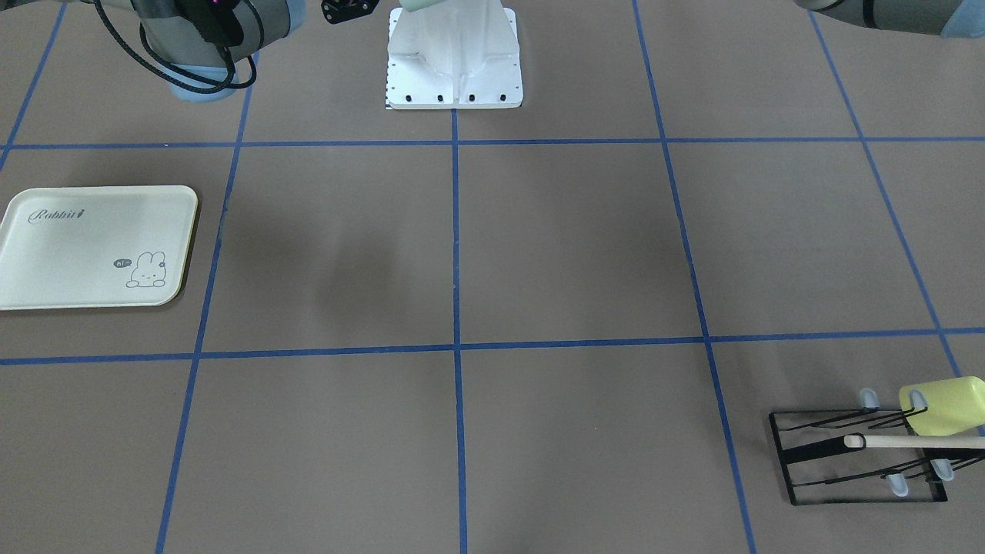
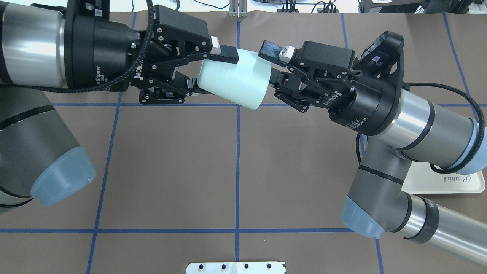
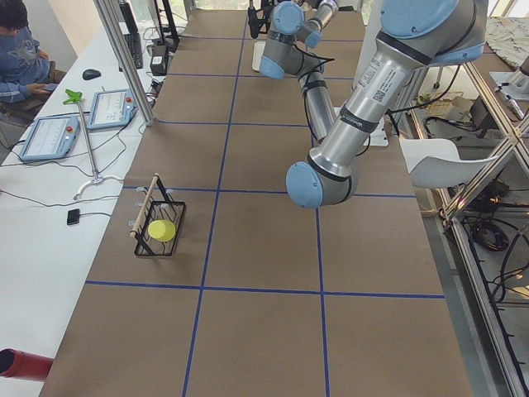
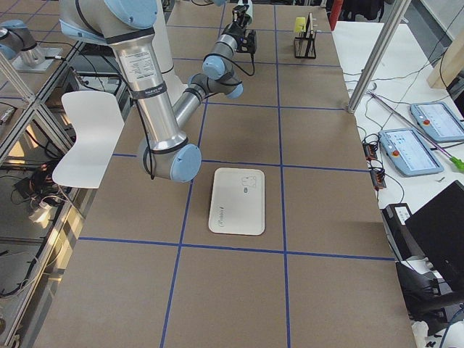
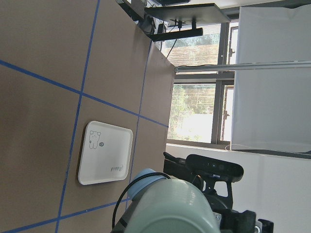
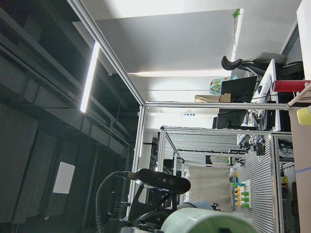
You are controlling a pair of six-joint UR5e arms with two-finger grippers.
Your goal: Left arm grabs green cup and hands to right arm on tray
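Green cup [image 2: 232, 82]: we see it held in the air above the surface [image 2: 171, 167]. It lies nearly level over the middle line of blue tape. Its narrow base points to the left gripper and its wide mouth to the right gripper.
Left gripper [image 2: 207, 70]: clamped on the base end of the green cup, with one finger on the upper wall and one on the lower.
Right gripper [image 2: 272, 64]: jaws spread at the cup's mouth. One fingertip is just outside the rim. The other runs in behind the rim, with its tip hidden by the cup wall. We cannot tell if either pad touches.
Left arm [image 2: 34, 49]: comes in level from the left of the overhead view, wrist pointing at the right gripper.
Right arm [image 2: 418, 118]: comes in from the right, forearm angled up toward the cup, elbow above the tray's edge.
Tray [image 1: 77, 254]: flat on the surface on the robot's right side, well apart from the cup. The bunny drawing is at one corner. In the overhead view the right arm partly covers it.
Wire rack [image 1: 854, 454]: black, on the robot's left side near the operators' edge, with a wooden bar across the top.
Yellow-green cup [image 1: 943, 404]: upside down on one of the rack's prongs.
Base plate [image 1: 454, 61]: white, bolted down between the two arms.
Person [image 3: 21, 50]: seated at the side desk beyond the surface.
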